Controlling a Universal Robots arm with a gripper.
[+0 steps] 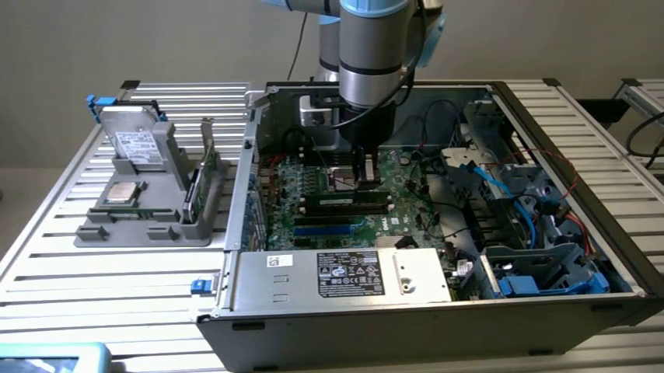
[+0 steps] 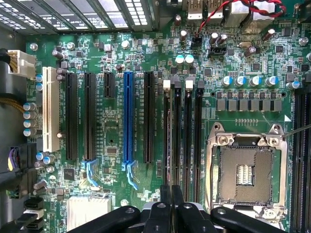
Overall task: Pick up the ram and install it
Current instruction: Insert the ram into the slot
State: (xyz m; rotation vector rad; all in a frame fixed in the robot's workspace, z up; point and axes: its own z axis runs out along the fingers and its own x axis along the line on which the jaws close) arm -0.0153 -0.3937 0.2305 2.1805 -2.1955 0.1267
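Observation:
The ram (image 1: 347, 203) is a long narrow stick with dark chips and a white label. It stands upright in a memory slot on the green motherboard (image 1: 311, 186), inside the open computer case. My gripper (image 1: 365, 186) comes straight down onto its top edge. In the wrist view the two black fingers (image 2: 166, 204) sit close together, in line with the memory slots (image 2: 188, 136). Between them the ram (image 2: 173, 141) shows edge-on as a thin dark line. The gripper (image 2: 171, 188) looks shut on it.
The empty CPU socket (image 2: 245, 174) lies beside the memory slots, and a blue expansion slot (image 2: 128, 116) and black ones lie on the other side. Cables and drive cages (image 1: 518, 210) crowd the case at the exterior view's right. A grey tray (image 1: 145, 225) outside holds a larger green card (image 1: 207, 179).

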